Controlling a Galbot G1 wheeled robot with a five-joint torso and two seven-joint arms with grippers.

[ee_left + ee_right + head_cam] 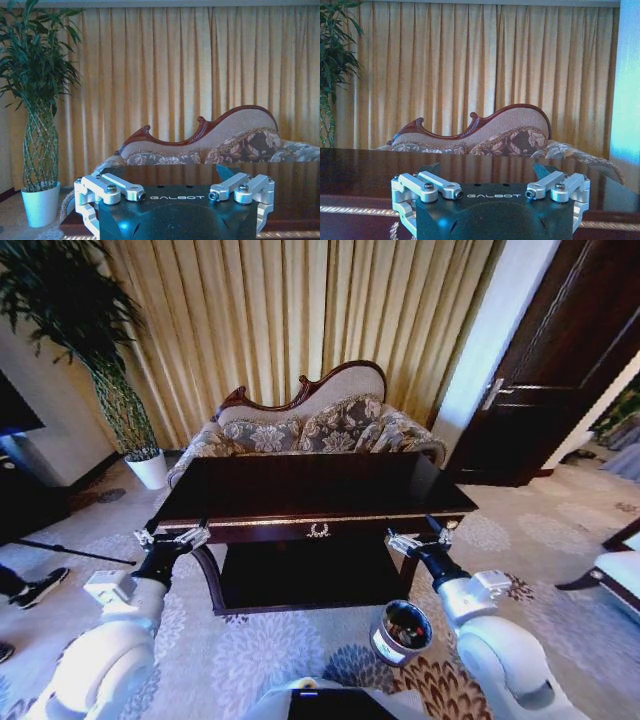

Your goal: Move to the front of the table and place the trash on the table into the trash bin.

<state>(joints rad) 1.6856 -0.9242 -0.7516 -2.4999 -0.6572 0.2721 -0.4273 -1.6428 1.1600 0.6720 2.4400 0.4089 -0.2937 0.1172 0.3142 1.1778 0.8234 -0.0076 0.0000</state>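
The table stands straight ahead, dark and glossy, with a gold wreath emblem on its front. Its top shows only reflections; the trash is out of view. The trash bin sits on the carpet in front of the table's right leg, close below my right forearm, and I cannot make out what is inside. My left gripper hovers open at the table's front left corner. My right gripper hovers open at the front right corner. Each wrist view looks level across the table top over its own gripper.
A patterned sofa stands right behind the table, before tan curtains. A white plant pot with a tall plant is at the back left. A dark door is at the right. A person's shoe rests on the left floor.
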